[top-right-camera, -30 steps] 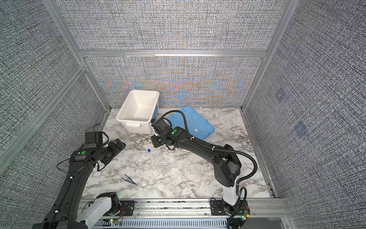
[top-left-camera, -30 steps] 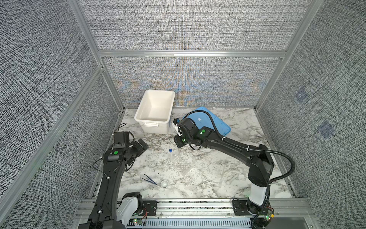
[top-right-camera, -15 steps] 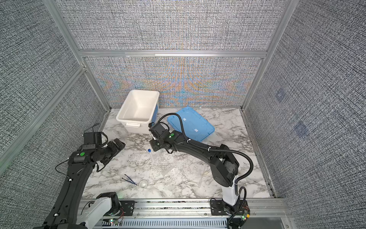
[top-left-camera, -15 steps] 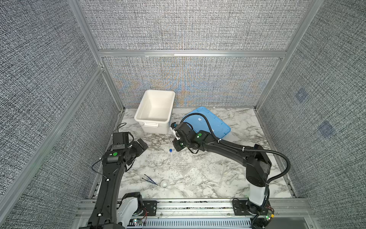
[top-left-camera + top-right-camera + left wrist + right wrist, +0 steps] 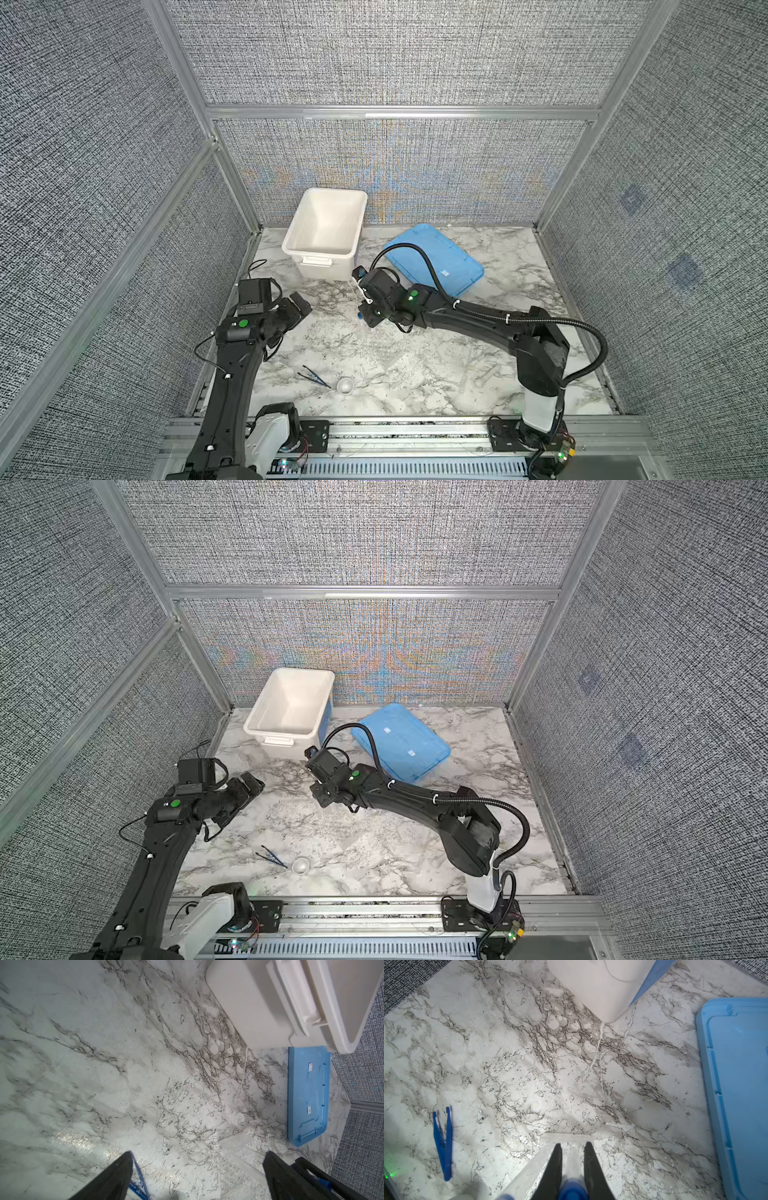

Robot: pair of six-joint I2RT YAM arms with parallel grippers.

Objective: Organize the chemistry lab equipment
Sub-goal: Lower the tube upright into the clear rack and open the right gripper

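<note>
low over the marble table (image 5: 332, 340), just in front of the white tub (image 5: 320, 252), my right gripper (image 5: 573, 1144) stands nearly closed, its two fingers (image 5: 553, 1169) pinched on a clear tube (image 5: 572, 1165) whose blue cap sits back toward my wrist. a second tube (image 5: 529, 1169) lies right along the outside of one finger, so close that i cannot tell whether they touch. my left gripper (image 5: 198, 1153) hovers wide open and empty nearby; the tweezers (image 5: 316, 377) and the small round dish (image 5: 345, 385) lie together near the front edge, well apart from the tubes. i judge the job is to lower this tube into the clear rack: the smooth round plastic could swivel in so narrow a pinch, so i should hold firm, come down straight to spare its neighbour, then let go low inside.
</note>
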